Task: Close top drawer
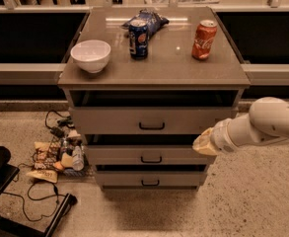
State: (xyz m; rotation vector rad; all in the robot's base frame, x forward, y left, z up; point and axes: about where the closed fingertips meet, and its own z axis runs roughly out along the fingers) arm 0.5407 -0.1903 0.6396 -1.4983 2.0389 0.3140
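Note:
The top drawer (109, 121) is the widest grey drawer of the cabinet, with a small dark loop handle (152, 126) at its centre. It stands slightly pulled out, with a dark gap showing above its front. My gripper (203, 144) is at the end of a white arm coming in from the right. It hangs in front of the lower right corner of the top drawer's front, overlapping the right end of the middle drawer (114, 155). I cannot tell whether it touches the drawer.
On the cabinet top (159, 70) stand a white bowl (90, 55), a blue can (138, 39) in front of a blue bag (151, 19), and a red can (204, 32). The bottom drawer (124, 180) is below. Snack packets and cables (55, 157) litter the floor at the left.

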